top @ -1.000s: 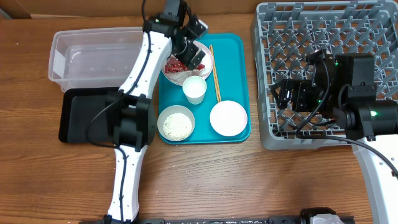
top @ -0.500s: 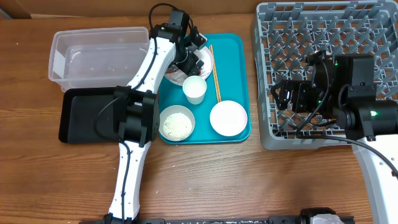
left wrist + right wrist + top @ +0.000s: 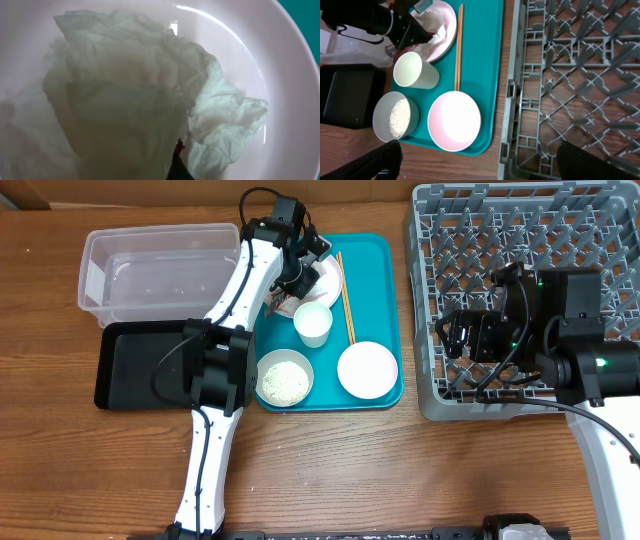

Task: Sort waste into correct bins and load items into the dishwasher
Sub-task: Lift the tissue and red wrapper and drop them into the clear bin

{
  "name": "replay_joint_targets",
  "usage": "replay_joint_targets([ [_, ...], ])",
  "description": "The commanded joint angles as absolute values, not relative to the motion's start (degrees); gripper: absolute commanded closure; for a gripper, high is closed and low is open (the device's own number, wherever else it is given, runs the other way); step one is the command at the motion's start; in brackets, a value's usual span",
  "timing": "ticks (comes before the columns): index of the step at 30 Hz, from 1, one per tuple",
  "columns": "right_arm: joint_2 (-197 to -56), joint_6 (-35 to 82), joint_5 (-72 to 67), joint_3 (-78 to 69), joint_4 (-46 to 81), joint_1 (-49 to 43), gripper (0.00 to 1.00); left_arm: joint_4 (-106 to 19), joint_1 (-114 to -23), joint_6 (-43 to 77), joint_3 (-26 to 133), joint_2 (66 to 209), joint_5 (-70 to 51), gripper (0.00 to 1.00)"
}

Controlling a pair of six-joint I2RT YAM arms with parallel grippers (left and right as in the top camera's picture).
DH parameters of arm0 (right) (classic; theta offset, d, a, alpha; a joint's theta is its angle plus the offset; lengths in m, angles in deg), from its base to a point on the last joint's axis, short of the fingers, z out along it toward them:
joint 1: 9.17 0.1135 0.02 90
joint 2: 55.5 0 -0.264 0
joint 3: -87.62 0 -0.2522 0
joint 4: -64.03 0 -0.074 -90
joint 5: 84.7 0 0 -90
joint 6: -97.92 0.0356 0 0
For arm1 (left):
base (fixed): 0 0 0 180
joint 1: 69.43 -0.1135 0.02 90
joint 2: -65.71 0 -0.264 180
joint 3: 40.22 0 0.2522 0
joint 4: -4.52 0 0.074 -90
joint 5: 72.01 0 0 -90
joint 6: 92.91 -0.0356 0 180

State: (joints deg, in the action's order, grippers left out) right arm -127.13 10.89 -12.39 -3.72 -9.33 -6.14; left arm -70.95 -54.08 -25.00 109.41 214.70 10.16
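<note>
The waste is being sorted first. On the left, nothing is seen in the tub [image 3: 150,270] or the black tray [image 3: 130,370]. The left gripper [image 3: 286,284] is squeezed tight, down in the plate [image 3: 280,60] where the napkin [image 3: 125,90] lies. A bit of red is seen at its tip, so the wrapper [image 3: 179,146] is likely pinched. Next it needs to be lifted and carried left to a bin. On the teal tray [image 3: 385,250], nothing is seen in the cup [image 3: 313,325]. Rice [image 3: 284,381] is held in the rice bowl [image 3: 262,370], and nothing is seen in the other bowl [image 3: 367,369]. The chopsticks [image 3: 345,295] are laid beside the plate. No dishes are seen in the rack [image 3: 520,240], and the right gripper [image 3: 447,335] is held wide open over it.
</note>
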Motion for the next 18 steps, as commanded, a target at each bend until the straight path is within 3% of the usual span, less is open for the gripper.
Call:
replay_joint_targets([
  [1,-127.0,11.1,-12.3,-2.0,-9.5,-6.3,0.0,-73.7,-54.2,-18.6,113.5,216.4,11.1,0.96],
  [14,-127.0,11.1,-12.4,-2.0,-9.7,-6.3,0.0,-96.8,-58.9,-1.3,151.5,216.4,11.0,0.96],
  [18,-127.0,11.1,-12.4,-2.0,-9.7,-6.3,0.0,-100.8,-63.3,3.6,153.6,215.5,11.1,0.96],
])
